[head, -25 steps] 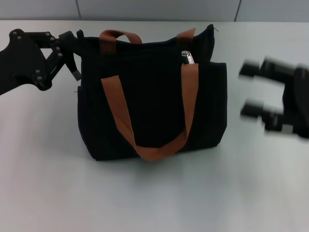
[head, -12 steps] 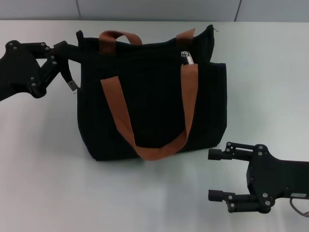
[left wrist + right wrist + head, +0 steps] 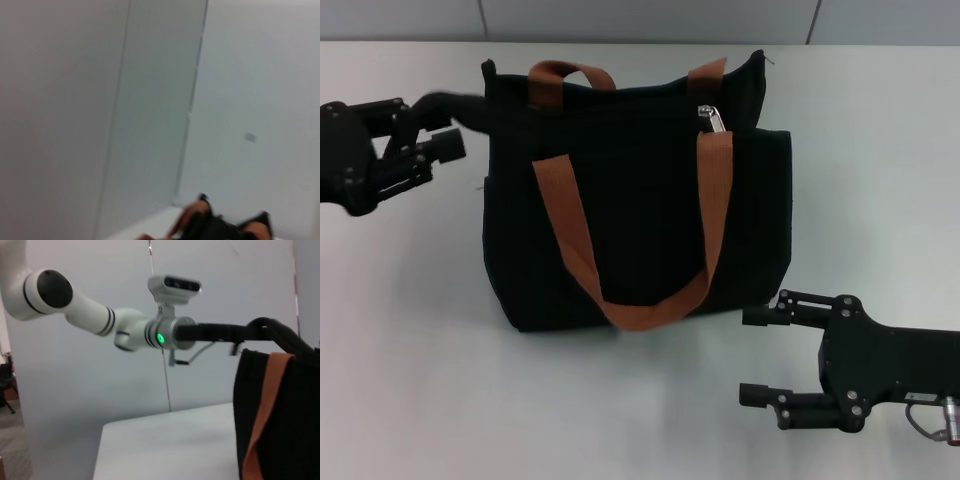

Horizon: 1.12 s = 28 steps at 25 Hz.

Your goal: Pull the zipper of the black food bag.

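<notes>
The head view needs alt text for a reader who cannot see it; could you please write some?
A black food bag with rust-orange strap handles stands on a white table, its silver zipper near the top edge. The left pincer is at the bag's upper corner; the right pincer, open, lies low on the other side, near the bag's base.

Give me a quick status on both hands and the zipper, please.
Left hand at the black food bag's upper left corner. Right hand open, low beside the bag. Zipper untouched, unobstructed.
</notes>
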### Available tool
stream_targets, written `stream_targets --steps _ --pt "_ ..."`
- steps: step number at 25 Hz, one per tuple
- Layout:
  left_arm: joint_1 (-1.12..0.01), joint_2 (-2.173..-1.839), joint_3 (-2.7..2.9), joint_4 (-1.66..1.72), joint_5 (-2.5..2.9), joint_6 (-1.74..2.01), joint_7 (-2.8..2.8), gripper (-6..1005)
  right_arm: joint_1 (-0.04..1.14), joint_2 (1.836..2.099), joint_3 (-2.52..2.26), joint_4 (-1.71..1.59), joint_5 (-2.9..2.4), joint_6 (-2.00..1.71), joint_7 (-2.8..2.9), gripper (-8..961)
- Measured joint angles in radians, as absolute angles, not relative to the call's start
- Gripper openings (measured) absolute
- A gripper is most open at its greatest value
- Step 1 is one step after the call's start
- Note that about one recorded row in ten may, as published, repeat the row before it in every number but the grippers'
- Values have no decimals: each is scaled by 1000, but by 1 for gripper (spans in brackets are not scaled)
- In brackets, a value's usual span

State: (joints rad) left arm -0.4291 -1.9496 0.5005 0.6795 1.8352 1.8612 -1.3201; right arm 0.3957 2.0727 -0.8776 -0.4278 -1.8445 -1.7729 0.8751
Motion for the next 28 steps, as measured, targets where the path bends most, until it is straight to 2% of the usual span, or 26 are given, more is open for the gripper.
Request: stream_targets --steps 4,9,13,18,24,28 --pt "-433 -1938 501 795 1886 1925 -1456 276 400 2076 -878 -427 -1845 -1752 875 756" --pt "-434 -1944 501 842 1890 1990 -1495 507 414 2078 -879 -421 -1845 -1725 875 755" --pt "-420 -1957 476 848 1835 1997 -1468 742 426 2078 -879 -406 -1845 -1705 875 755" --pt "-398 -1963 353 834 1743 1982 -1425 829 434 2079 -878 -401 -1845 -1700 883 755" --pt "-358 -1944 519 803 1651 2013 -1402 834 437 2079 -878 -400 -1845 -1688 888 754" --pt "-351 -1944 606 801 1636 2013 -1400 833 447 2079 -882 -398 -1845 -1667 901 755"
